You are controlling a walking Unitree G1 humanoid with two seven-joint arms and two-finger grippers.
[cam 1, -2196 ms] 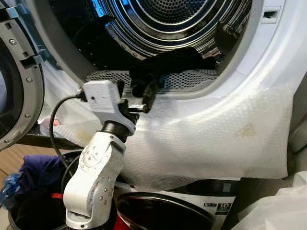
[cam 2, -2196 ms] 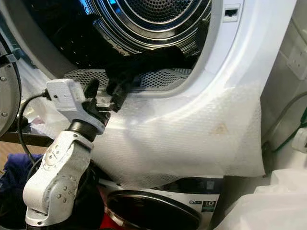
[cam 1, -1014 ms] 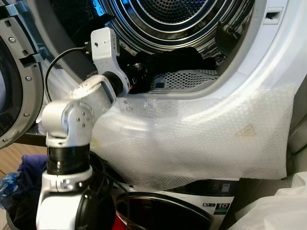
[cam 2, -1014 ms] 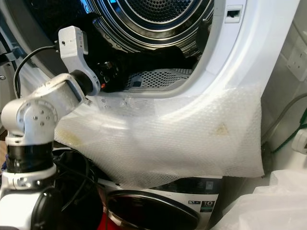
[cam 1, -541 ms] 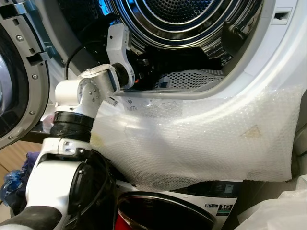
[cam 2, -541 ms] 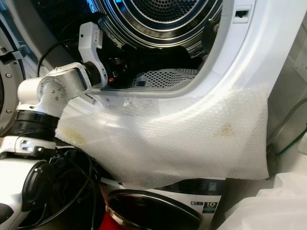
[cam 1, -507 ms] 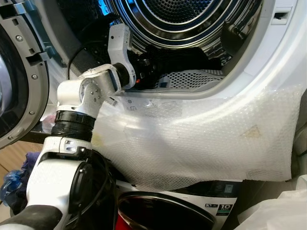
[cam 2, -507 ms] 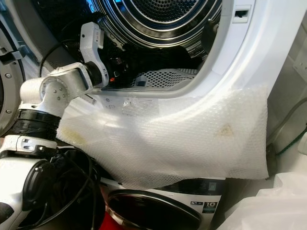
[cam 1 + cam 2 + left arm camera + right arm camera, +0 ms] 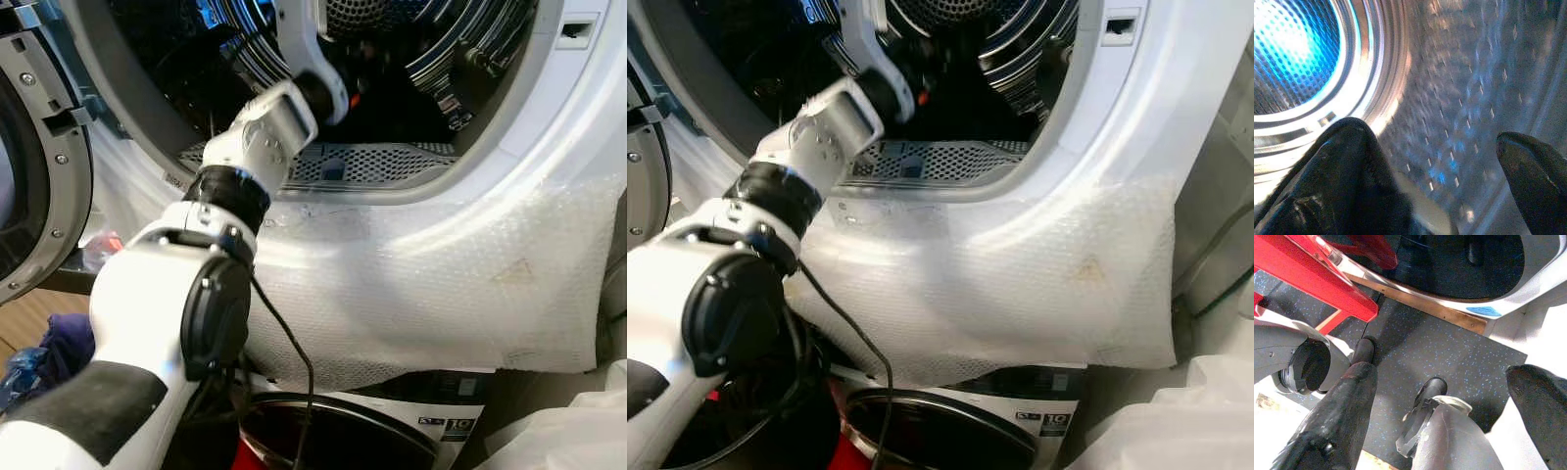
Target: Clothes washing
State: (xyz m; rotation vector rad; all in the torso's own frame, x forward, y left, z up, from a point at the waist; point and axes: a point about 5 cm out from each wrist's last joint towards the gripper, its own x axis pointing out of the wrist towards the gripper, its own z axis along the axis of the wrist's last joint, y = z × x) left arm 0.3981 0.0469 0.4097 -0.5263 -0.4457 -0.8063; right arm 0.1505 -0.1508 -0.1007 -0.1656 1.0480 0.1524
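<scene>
My left arm (image 9: 250, 147) reaches through the round opening of the upper machine into its steel drum (image 9: 470, 49). In the left wrist view the left gripper (image 9: 1426, 131) is open, and between its black fingers (image 9: 1347, 181) I see the perforated drum wall. A dark mass, likely the dark garment (image 9: 402, 110), lies at the drum's lower front just beyond the wrist; its shape is hard to make out. My right gripper (image 9: 1439, 372) hangs open over the speckled dark floor, holding nothing.
The machine's door (image 9: 39, 196) stands open at the left. Bubble wrap (image 9: 441, 284) drapes over the front below the opening, above a lower machine (image 9: 392, 436). Blue and purple clothes (image 9: 49, 343) sit low at the left. A white bag (image 9: 578, 431) is at the lower right.
The left arm has pushed up and deeper into the drum. The dark garment that hung over the mesh sill now lies inside. The fingers stand apart.
</scene>
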